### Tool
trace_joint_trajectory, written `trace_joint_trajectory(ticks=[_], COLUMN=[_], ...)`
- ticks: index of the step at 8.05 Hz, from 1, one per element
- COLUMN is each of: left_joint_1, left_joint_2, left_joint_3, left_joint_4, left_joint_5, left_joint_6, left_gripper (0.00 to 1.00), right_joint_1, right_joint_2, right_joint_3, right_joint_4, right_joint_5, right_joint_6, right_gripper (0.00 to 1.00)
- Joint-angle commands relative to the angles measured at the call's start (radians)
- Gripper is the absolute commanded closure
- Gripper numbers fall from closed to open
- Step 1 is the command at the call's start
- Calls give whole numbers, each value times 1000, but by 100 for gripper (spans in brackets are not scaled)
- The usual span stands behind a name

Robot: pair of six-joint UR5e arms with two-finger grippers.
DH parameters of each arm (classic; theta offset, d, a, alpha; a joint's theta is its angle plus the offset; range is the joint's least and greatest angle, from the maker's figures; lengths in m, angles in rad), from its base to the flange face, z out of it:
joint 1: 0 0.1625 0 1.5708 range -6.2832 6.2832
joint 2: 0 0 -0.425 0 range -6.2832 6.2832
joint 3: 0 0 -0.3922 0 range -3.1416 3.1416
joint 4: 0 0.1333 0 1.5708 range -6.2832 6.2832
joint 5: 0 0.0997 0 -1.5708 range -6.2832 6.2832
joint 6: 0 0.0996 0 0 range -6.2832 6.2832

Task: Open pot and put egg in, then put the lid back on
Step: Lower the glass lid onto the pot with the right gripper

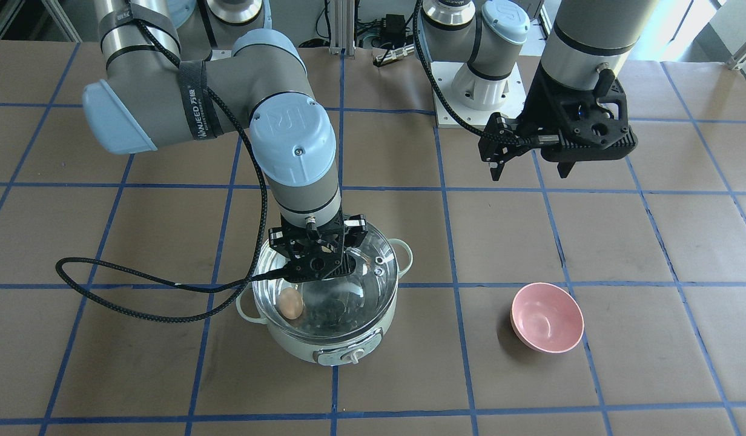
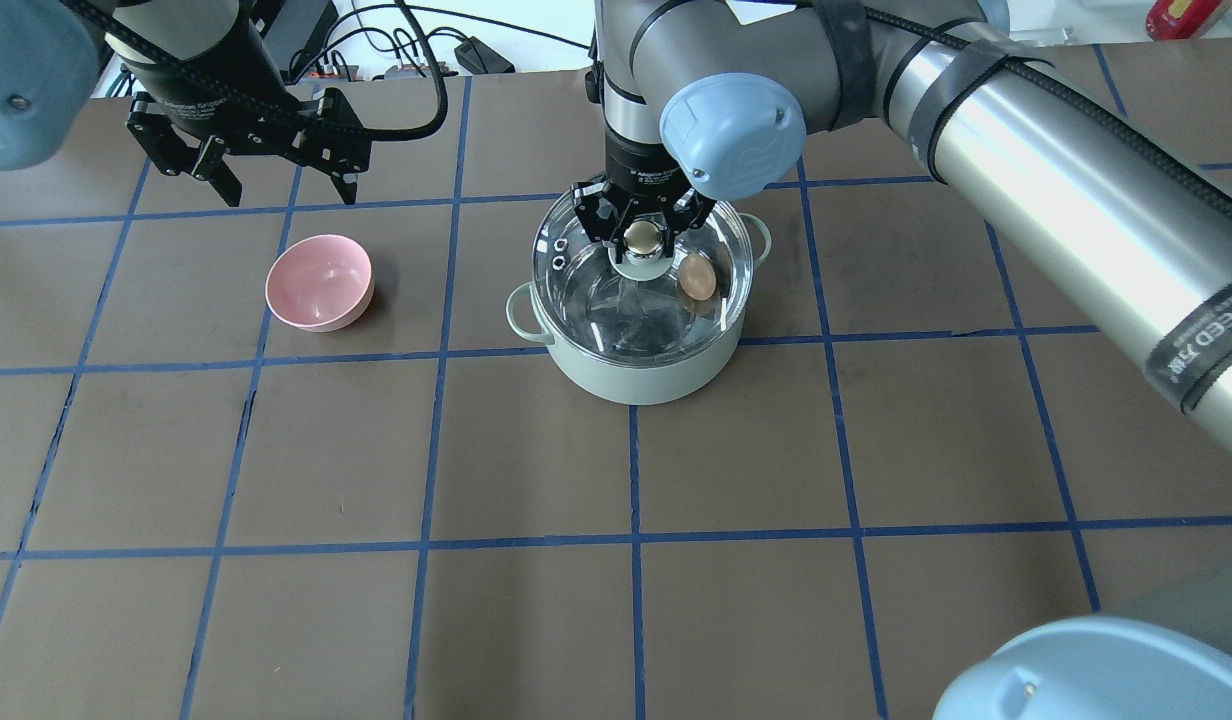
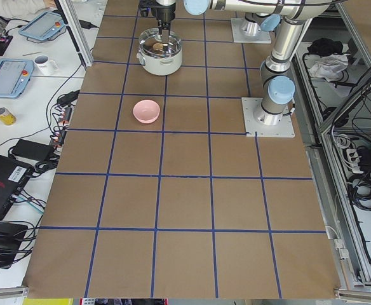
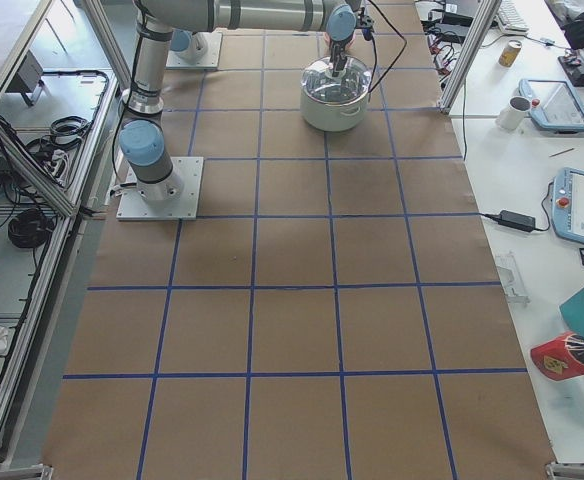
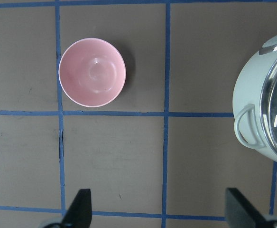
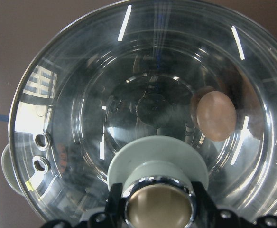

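Observation:
The pale green pot (image 1: 324,350) stands on the table, also in the overhead view (image 2: 636,375). The brown egg (image 1: 290,303) lies inside it against the steel wall, seen through the glass (image 2: 697,277) (image 6: 216,116). The clear glass lid (image 2: 616,310) lies over the pot's rim (image 6: 81,95). My right gripper (image 2: 641,232) is shut on the lid's beige-gold knob (image 6: 160,210), straight above the pot. My left gripper (image 2: 291,195) is open and empty, hovering behind the pink bowl (image 2: 319,283), well away from the pot.
The pink bowl (image 1: 547,318) is empty and sits to the pot's left in the overhead view. The left wrist view shows the bowl (image 5: 92,72) and the pot's side with a loop handle (image 5: 246,126). Brown paper with blue tape lines covers the table.

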Motion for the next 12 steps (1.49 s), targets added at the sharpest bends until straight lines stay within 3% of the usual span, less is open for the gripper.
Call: trace_joint_trajectory(ticks=[1,10,11,12], left_joint_1=[0,-2,-2,-2], left_joint_2=[0,0,0,0], left_joint_3=[-2,-3,-3,-3], left_joint_4=[0,-5,-5,-5], left_joint_5=[0,0,0,0], left_joint_6=[0,0,0,0], left_gripper=[0,0,0,0], right_joint_1=[2,0,0,0], right_joint_2=[1,59,59,57], right_joint_3=[-46,-69,-68,-65], right_joint_4=[44,52,49,48], right_joint_5=[-1,16,42,51], right_joint_6=[-1,-18,-19,-18], right_gripper=[100,100,92,1])
